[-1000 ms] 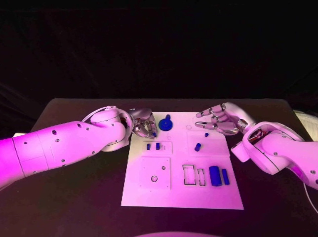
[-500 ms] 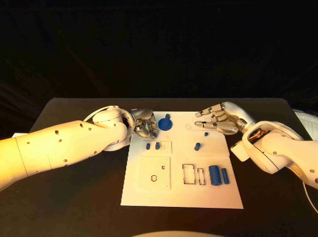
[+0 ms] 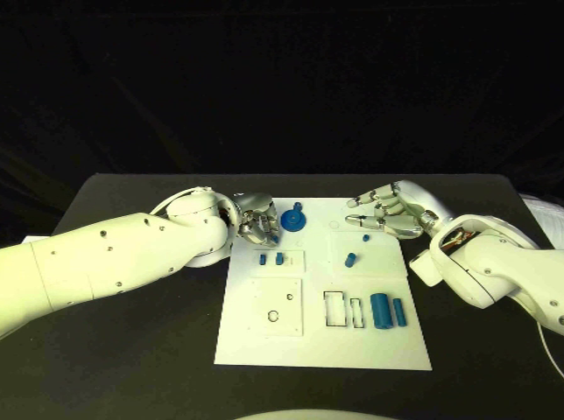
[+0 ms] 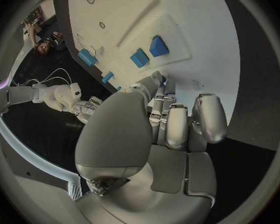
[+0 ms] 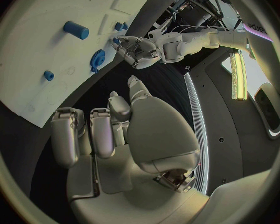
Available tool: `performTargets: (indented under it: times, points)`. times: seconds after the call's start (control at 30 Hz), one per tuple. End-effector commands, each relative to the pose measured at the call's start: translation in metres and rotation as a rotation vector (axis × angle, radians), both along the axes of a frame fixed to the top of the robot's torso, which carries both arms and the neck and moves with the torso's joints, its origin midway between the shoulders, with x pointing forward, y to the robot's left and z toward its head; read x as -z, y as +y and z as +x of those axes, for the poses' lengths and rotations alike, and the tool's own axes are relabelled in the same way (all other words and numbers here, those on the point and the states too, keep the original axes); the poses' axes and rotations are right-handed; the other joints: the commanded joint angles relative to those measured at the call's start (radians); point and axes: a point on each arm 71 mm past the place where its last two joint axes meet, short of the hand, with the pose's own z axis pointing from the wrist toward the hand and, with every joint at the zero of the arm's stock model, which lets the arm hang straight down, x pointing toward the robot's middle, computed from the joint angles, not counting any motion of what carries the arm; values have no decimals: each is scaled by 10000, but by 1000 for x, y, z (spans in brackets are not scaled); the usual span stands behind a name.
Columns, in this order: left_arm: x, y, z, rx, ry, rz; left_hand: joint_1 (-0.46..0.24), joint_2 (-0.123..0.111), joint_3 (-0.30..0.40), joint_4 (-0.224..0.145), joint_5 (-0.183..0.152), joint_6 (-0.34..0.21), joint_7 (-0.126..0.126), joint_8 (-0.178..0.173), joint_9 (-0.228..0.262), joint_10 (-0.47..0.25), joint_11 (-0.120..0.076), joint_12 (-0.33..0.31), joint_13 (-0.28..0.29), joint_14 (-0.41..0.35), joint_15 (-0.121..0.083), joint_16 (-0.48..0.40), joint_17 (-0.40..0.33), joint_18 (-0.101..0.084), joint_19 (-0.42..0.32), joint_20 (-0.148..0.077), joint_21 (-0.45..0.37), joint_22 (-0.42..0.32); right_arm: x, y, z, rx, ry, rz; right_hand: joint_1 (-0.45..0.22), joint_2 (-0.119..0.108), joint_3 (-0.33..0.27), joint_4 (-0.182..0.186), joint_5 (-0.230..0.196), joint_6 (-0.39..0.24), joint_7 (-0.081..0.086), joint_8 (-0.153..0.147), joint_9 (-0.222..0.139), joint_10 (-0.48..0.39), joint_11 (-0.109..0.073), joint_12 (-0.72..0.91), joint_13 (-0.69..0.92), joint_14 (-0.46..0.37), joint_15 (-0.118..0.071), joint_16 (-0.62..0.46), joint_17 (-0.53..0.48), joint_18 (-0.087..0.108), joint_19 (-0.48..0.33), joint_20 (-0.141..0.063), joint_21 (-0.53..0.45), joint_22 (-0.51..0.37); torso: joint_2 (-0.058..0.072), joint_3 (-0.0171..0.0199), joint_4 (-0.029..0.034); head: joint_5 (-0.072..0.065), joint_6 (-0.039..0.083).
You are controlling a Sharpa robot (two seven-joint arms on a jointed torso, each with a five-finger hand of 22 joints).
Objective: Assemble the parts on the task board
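Head view: task board mostly unassembled, loose blue parts; left hand pinches small blue part, right hand curled, empty.

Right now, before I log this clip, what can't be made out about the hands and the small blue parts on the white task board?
- Left hand: head view, whether it pinches a small blue part; its fingers hide the tips.
- Left wrist view: thumb and fingertips show, at a small blue part.
- Right hand: looks empty with fingers apart, underside hidden.
- Blue gear-like part: too small to tell seated or loose on the white task board.
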Motion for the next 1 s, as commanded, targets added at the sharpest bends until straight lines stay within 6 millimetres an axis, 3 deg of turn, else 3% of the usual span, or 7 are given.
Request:
performTargets:
  times: [0.03,0.37,0.57,0.7,0.73,0.87,1.0]
  points:
    - [3,0,-1,10,178,210,-123,-45,88,-31,-63,-243,66,-165,-84,-71,56,-83,-15,287,86,51,-26,-172,20,102,20,435,0,1,-1,-88,-12,-40,29,52,34,-16,40,47,-25,17,17,-45,-6,-75,-53,509,-67,-71,227,114,-96,-14,-45,726,3,2,0,-15,-12]
    - [3,2,0,-89,214,177,-281,-227,266,-68,-61,-943,178,-271,-353,-289,173,-146,-42,256,181,44,-143,-155,-9,203,-53,420,1,-1,0,-43,37,-97,64,50,24,1,44,28,-33,13,12,-513,-18,-1170,-880,458,-79,-255,1,130,-138,-25,-96,658,-4,-2,4,-25,-11]
    - [2,6,-1,-191,171,104,-318,-277,321,-85,-59,-1023,204,-263,-385,-420,210,-154,-57,240,210,28,-204,-142,-34,231,-118,389,3,-7,2,122,79,-504,323,102,169,84,38,66,-33,38,19,-2141,-35,-4849,-3730,306,-107,-930,-852,195,-311,-61,-284,386,-9,-9,5,-33,5]
    - [1,9,-1,-287,69,-24,-320,-308,393,-117,-40,-1158,225,-272,-409,-562,242,-154,-70,233,237,34,-222,-133,-51,258,-162,370,5,-13,4,203,-77,-1161,821,96,579,15,-308,283,22,73,45,-2773,81,-6454,-5150,291,-55,-1144,-1116,222,-380,-41,-372,261,-14,-13,6,-41,12]
    - [0,11,-1,-331,30,-108,-310,-312,429,-134,-32,-1192,232,-269,-410,-612,252,-154,-73,228,246,32,-239,-126,-62,266,-191,355,6,-15,4,222,-136,-1425,967,34,777,12,-534,349,87,54,43,-2800,191,-7093,-5841,285,18,-1218,-1205,237,-416,2,-416,200,-9,-15,7,-49,22]
    - [-3,21,-1,-687,36,-1187,-237,-278,602,-208,-4,-1165,233,-222,-392,-728,273,-143,-73,216,260,37,-263,-92,-123,291,-350,268,8,-22,7,261,-551,-2730,1396,-198,1379,-140,-735,708,71,99,76,-2625,194,-8266,-7294,294,80,-1314,-1333,260,-450,66,-473,126,-7,-8,1,-79,53]
    - [-10,33,-2,-1304,488,-3964,-232,-221,1045,-308,75,-827,367,-116,-368,-1255,410,-88,-93,-634,379,-1278,-2422,359,-1188,377,-2686,-1111,8,-24,7,189,-1314,-4312,1474,-520,1968,-200,-859,955,-41,62,74,-2331,169,-8897,-8373,301,56,-1347,-1390,257,-454,84,-498,104,-7,7,-6,-216,96]
